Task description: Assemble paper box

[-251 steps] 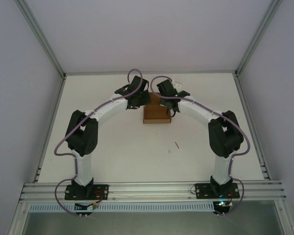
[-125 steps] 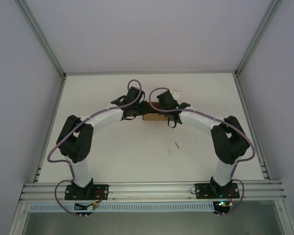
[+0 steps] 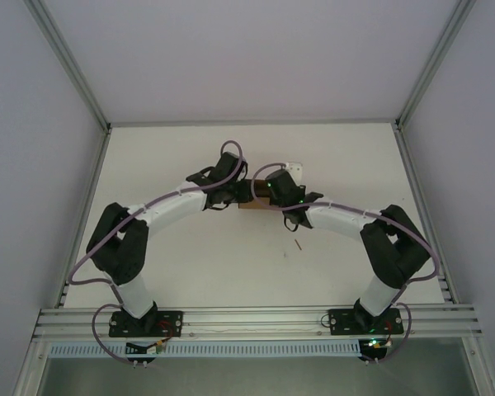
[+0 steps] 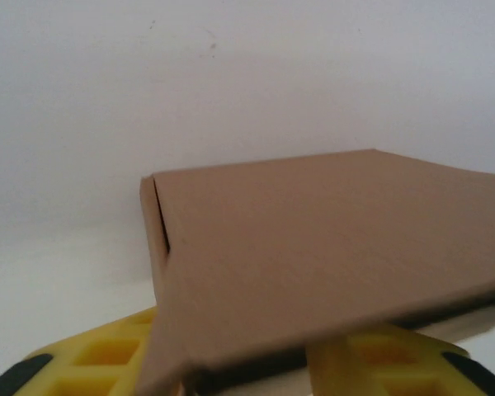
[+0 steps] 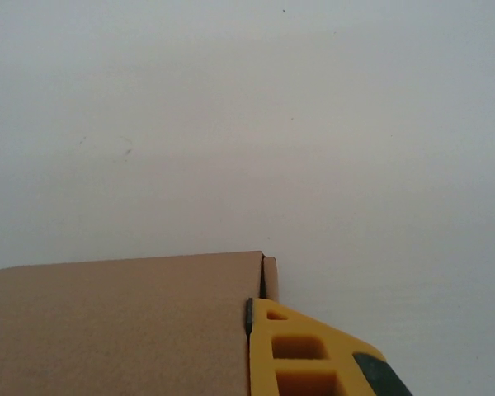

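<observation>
The paper box [image 4: 330, 247] is plain brown cardboard, partly open, with a side flap at its left edge. From above, just a sliver of the paper box [image 3: 249, 205] shows between the two wrists. My left gripper [image 4: 247, 375] is at the box's near corner. Its yellow fingers [image 4: 91, 363] stand apart below the lid, and white table shows in the gap. My right gripper [image 5: 246, 318] is shut on the box's right edge [image 5: 132, 322]. One yellow finger [image 5: 305, 355] presses its black pad against the cardboard, which hides the other finger.
A small thin stick [image 3: 299, 244] lies on the white table nearer than the box. A small white piece [image 3: 295, 167] sits behind the right wrist. Aluminium posts and pale walls close in the table, and a rail [image 3: 256, 318] runs along its near edge.
Both arms have stretched lower and closed over the box, which is now almost covered from above. The left jaws, shut before, have parted.
</observation>
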Controlling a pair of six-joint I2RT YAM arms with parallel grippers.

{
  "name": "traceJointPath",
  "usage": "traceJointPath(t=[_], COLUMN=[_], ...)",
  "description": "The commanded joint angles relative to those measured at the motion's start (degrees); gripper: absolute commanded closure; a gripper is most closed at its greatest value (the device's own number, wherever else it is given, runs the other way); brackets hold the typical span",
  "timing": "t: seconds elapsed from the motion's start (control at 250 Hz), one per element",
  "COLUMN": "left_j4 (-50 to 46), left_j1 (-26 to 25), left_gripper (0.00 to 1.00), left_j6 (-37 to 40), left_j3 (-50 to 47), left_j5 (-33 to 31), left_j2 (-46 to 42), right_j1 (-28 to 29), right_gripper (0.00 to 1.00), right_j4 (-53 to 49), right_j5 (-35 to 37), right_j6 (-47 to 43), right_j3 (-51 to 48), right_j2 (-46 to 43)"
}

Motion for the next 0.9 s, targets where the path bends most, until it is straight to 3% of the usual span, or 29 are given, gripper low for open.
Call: traceJointPath(t=[0.0,0.076,0.204,0.268,0.387,0.555,0.623,0.707,0.894], left_j4=[-6.85,-8.47,-10.64,-13.04,-15.98,-12.16,-9.32,-6.56,-5.24], left_j1=[-0.72,-0.69,-0.76,-0.57,2.19,8.43,9.54,10.33,10.60], left_gripper=[0.50,0.39,0.31,0.14,0.00,0.00,0.08,0.11,0.24], left_j6=[-1.32,-1.77,-3.12,-5.02,-8.09,-11.66,-12.24,-13.08,-14.06], left_j3=[1.94,1.67,1.99,3.21,5.93,6.69,5.88,4.38,0.37], left_j5=[-4.38,-4.89,-4.88,-7.51,-8.49,2.69,7.14,12.15,12.79], left_j2=[-4.60,-6.82,-10.37,-11.08,-9.57,-3.62,-1.09,1.57,3.27], right_j1=[1.39,1.82,2.65,3.20,4.39,6.00,6.80,7.46,8.48], right_gripper=[1.00,1.00,1.00,1.00,1.00,1.00,1.00,1.00,0.96], right_j4=[0.04,1.35,3.23,5.35,10.68,13.74,14.76,15.28,13.94], right_j5=[0.70,1.07,1.50,1.71,1.91,2.87,3.52,4.15,4.91], right_j6=[-0.61,-0.60,-1.50,-2.55,-5.22,-6.03,-6.06,-5.89,-5.83], right_j3=[-2.96,-4.14,-5.36,-6.44,-9.18,-10.62,-10.79,-10.74,-10.86], right_j2=[-0.51,-0.76,-0.84,-1.19,-1.77,-0.89,-0.26,0.56,0.68])
